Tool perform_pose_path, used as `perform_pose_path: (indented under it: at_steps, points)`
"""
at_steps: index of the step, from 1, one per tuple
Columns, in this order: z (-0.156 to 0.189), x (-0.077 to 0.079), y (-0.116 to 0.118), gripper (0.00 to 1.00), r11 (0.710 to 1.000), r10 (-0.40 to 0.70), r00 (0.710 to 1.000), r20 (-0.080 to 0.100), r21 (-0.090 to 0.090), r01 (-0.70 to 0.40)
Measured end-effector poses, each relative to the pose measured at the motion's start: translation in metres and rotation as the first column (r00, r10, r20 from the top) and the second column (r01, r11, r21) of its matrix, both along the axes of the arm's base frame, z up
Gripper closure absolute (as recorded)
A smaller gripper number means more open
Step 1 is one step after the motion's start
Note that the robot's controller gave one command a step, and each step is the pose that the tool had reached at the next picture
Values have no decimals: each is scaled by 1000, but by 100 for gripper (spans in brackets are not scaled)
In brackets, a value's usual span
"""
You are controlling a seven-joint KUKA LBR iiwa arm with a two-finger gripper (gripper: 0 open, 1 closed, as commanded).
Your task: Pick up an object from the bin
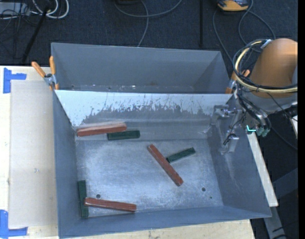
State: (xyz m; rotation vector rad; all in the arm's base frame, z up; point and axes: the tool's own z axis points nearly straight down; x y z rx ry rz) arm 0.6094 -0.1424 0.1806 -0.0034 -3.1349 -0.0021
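Grey bin [137, 73], contents: three reddish-brown sticks and three dark green sticks, six pieces in pairs. Back-left brown stick [101, 130] beside back-left green stick [124, 135]; front-left brown stick [110, 204] meeting front-left green stick [82, 198]; centre brown stick [164, 165] touching centre green stick [180, 155]. Gripper [231, 136] over the right sloping wall, nearest the centre pair, seemingly empty; whether spread or pressed together cannot be told.

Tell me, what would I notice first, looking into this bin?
A long brown stick lies slantwise in the middle of the bin, a green stick touching it. Another brown stick lies back left, a third front left. The gripper hangs at the right wall.
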Motion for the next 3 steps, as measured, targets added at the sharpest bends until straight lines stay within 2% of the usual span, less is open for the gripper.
perform_pose_path:
  at_steps: [1, 2, 3]
  points:
    - [-116, 3, 51, 0, 1000, -10, 1000, 0, 2, 10]
    - [-39, 14, 38, 0, 961, -278, 961, 14, 0, 278]
    - [-114, 11, 116, 0, 970, -244, 970, 1, -1, 244]
